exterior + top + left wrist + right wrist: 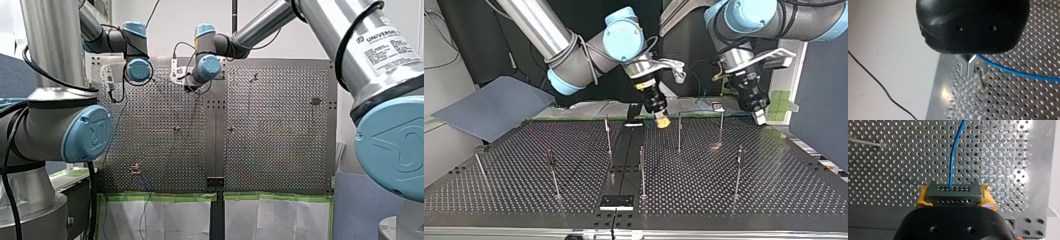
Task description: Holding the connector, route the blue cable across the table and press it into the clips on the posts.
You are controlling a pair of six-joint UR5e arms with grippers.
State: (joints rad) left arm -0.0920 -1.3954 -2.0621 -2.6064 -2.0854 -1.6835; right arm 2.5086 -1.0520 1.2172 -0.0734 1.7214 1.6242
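The connector (953, 192), a dark block with rows of holes, sits clamped between the yellow pads (921, 199) of my right gripper (955, 196). The blue cable (954, 152) leaves it and runs ahead over the perforated table (885, 170). My left gripper (967, 67) has its metal fingers drawn together; the cable runs out just beside them, and whether it is pinched does not show. In the top view both arms angle steeply down beyond the upright posts (642, 170).

A flat grey board (494, 107) lies at the top view's left; green tape strips (160, 196) edge white sheets (175, 220) (a thin black wire (880, 86) crosses a pale surface (885, 37)).
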